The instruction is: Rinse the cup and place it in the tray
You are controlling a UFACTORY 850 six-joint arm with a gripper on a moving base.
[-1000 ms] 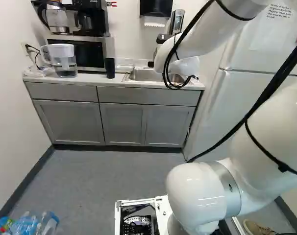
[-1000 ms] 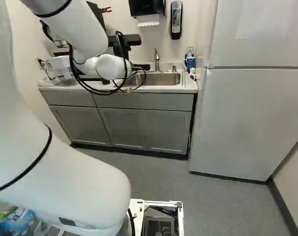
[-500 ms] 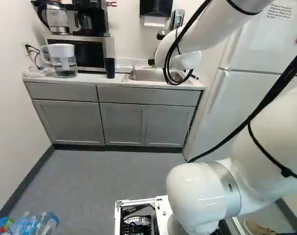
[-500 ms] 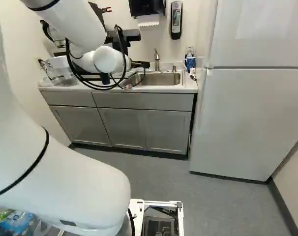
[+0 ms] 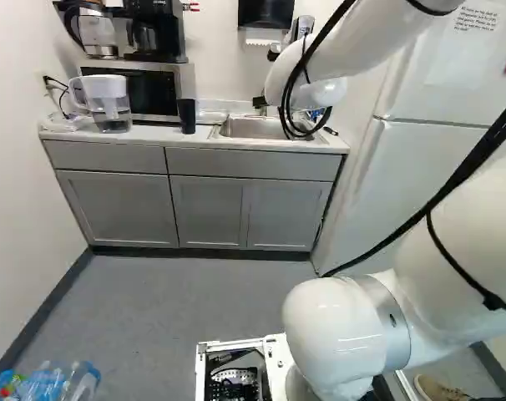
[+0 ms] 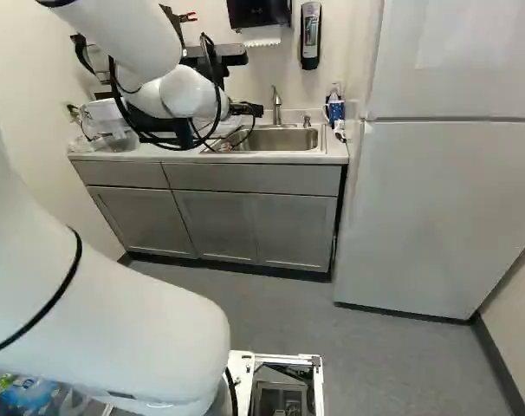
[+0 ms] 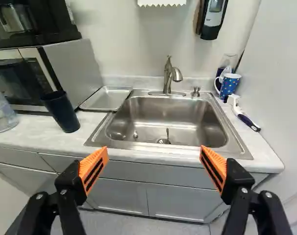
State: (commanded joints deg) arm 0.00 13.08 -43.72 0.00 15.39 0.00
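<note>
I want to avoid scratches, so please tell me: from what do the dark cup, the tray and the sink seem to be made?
The dark cup looks like smooth plastic, evenly coloured with a soft sheen, though coated metal is possible. The tray seems bare metal, silvery with a dull shine. The sink looks like brushed stainless steel, with soft highlights along its walls.

Bright, fairly even indoor light fills all three views; its source cannot be seen. In the left base view, small glints dot the glossy white arm (image 5: 332, 334). In the wrist view, the steel sink (image 7: 163, 117) mixes soft, pale reflections with darker patches. The right base view's refrigerator (image 6: 436, 208) has a gentle sheen.
</note>
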